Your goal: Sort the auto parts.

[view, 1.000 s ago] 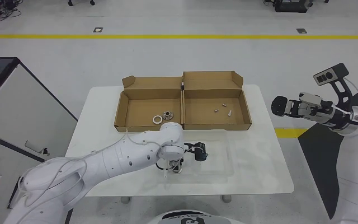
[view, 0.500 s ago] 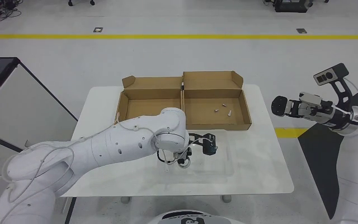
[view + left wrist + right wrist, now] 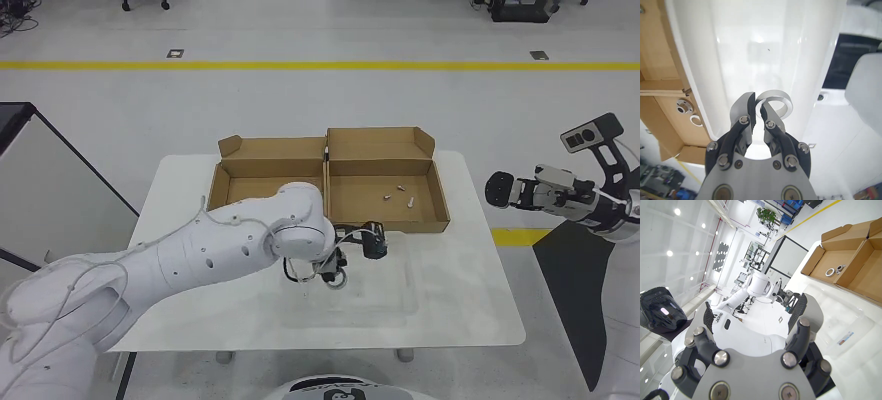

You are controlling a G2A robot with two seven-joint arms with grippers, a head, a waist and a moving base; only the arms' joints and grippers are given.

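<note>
Over the white table (image 3: 465,295), left gripper (image 3: 757,106), nearly closed, nips the metal ring (image 3: 786,110) by its wall; judged rigid, smooth, slip-prone.

The left box (image 3: 240,188) and right box (image 3: 360,208) are sitting side by side at upper centre on the tabletop (image 3: 460,315); the tray (image 3: 430,290) is lying just below them, under the left claw (image 3: 757,109) and its ring (image 3: 780,102).

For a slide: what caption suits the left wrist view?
Left tool grips a silver metal ring by its wall over the clear plastic tray.
</note>
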